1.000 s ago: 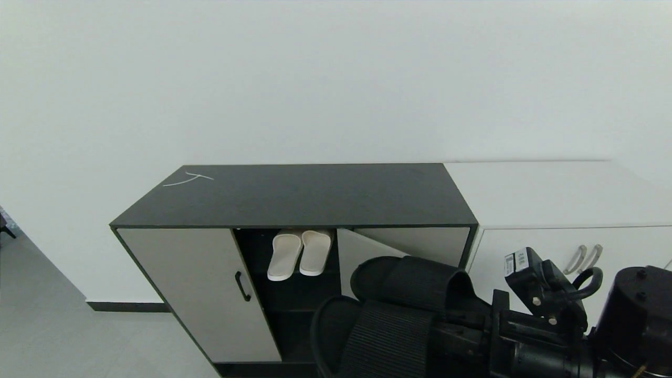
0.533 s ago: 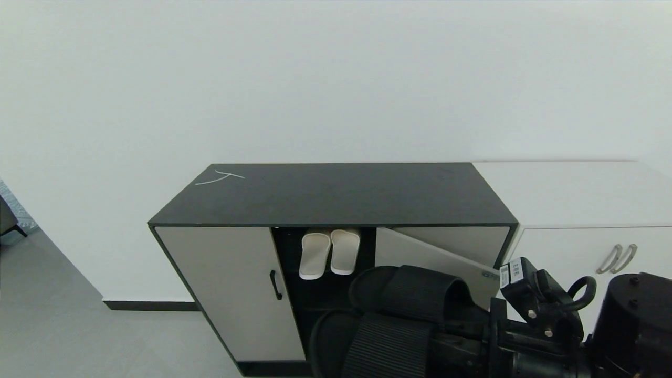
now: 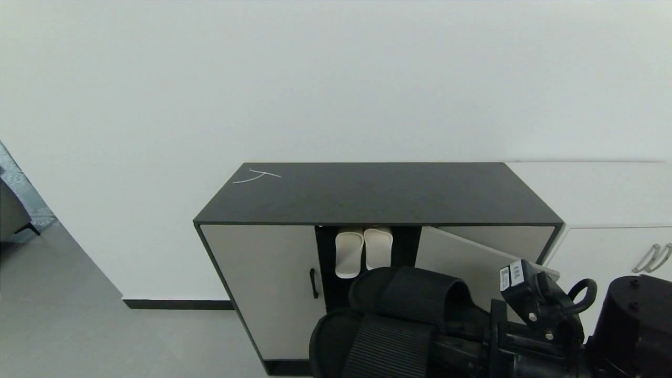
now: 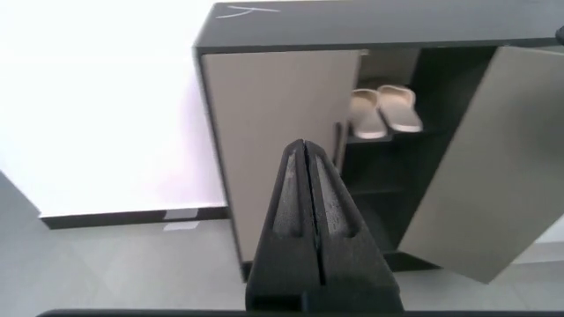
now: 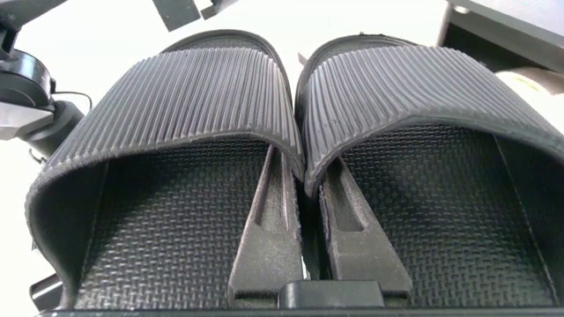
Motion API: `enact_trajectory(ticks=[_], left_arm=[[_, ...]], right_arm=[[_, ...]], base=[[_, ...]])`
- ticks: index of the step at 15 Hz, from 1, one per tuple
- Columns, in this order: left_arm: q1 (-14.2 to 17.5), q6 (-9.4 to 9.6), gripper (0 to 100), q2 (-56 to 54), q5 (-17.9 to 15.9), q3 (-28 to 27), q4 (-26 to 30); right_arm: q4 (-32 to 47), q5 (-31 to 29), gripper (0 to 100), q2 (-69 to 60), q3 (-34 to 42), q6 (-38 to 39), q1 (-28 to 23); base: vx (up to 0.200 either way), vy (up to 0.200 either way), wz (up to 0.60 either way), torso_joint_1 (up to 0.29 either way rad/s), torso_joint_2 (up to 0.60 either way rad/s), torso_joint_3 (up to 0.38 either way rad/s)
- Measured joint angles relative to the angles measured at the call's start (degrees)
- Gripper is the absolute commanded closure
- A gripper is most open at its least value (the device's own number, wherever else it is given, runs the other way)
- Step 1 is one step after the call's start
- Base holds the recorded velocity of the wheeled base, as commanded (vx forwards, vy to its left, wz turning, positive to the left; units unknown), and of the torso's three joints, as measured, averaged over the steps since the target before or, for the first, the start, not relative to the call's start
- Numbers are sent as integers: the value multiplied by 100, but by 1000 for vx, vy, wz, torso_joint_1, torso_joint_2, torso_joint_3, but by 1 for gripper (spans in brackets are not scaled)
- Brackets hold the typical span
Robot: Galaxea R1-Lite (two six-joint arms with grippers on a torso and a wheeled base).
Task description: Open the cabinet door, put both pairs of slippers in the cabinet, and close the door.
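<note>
A black cabinet [image 3: 378, 191] with grey doors stands against the wall. Its right door [image 3: 472, 262] hangs open and its left door [image 3: 262, 283] is shut. A pair of white slippers [image 3: 363, 251] lies on an upper shelf inside, and shows too in the left wrist view [image 4: 385, 110]. My right gripper [image 5: 304, 229] is shut on a pair of black ribbed slippers [image 3: 399, 315], pinching their touching inner walls, low in front of the opening. My left gripper [image 4: 305, 202] is shut with nothing in it, out in front of the left door [image 4: 278, 132].
A white cabinet [image 3: 604, 194] with curved metal handles [image 3: 651, 257] adjoins the black one on the right. Grey floor [image 3: 79, 325] lies open to the left, with a dark furniture piece [image 3: 13, 212] at the far left edge.
The whole head picture has shifted, so the cabinet now sits farther right in it: the camera has moved. The black slippers stay in my right gripper at the same place in view.
</note>
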State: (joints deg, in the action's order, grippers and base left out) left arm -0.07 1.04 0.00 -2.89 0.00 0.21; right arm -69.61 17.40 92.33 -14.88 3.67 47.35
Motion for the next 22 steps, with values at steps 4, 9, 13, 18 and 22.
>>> enact_trajectory(ticks=[4, 9, 13, 18, 22], left_arm=[[0, 0, 100, 0, 0, 0, -5], [0, -30, 100, 0, 11, 0, 0], [7, -60, 100, 0, 65, 0, -7], [0, -60, 100, 0, 68, 0, -7], [0, -60, 100, 0, 68, 0, -5]], right_arm=[[-2, -2, 100, 6, 1, 5, 0], [-16, 0, 100, 13, 28, -4, -6], [-24, 1, 100, 15, 30, -34, -11], [-29, -11, 100, 41, 26, -33, -27], [-38, 0, 100, 56, 34, -33, -9]], base=[[0, 200, 0, 1, 2, 5], [0, 80, 0, 1, 1, 2], [150, 0, 0, 1, 1, 3], [0, 0, 0, -10, 28, 14], [0, 0, 0, -170, 345, 182]])
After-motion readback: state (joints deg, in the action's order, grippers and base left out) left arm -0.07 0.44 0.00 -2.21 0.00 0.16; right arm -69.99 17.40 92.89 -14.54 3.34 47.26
